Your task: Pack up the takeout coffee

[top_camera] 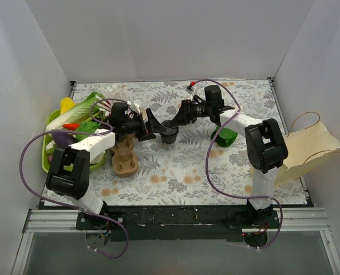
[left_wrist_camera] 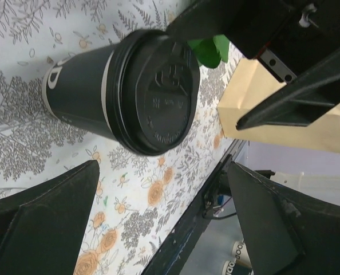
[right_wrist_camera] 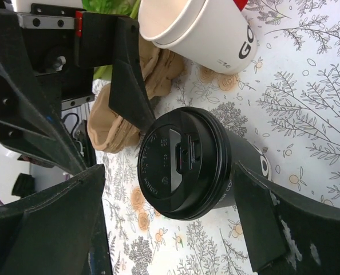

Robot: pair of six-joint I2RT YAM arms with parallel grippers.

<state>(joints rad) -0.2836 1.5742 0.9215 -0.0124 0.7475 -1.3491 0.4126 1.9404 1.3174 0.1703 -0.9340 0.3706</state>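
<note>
— Where are we on the coffee?

— I'm at the reach, not the grip. The dark paper cup with a round black plastic lid stands upright mid-tabletop, with both my arms pointed in at it from either side. My right hand is spread wide, and its own camera shows the lid between its fingers. My left hand is also apart, but the cup sits just past its tips, not between them. Neither touches it.

— So what's next?

— I reckon the left hand should take it. It needs to drop lower so the fingers meet the cup wall under the lid, then squeeze gently, since paper will give. The right hand ought to back away first, because the two are near enough to knock together.

— And where does it go?

— My guess is the brown paper bag with string handles, slumped at the right edge of the tabletop. I can't see its mouth or what's inside.

— Anything else holding things?

— A lime-green plastic bin at the left is piled with vegetables: a leafy green head, something yellow, a small red pepper. The lidless cream paper cup near the coffee looks empty. A tan moulded pulp carrier lies close by, with nothing in it that I can see.
</note>
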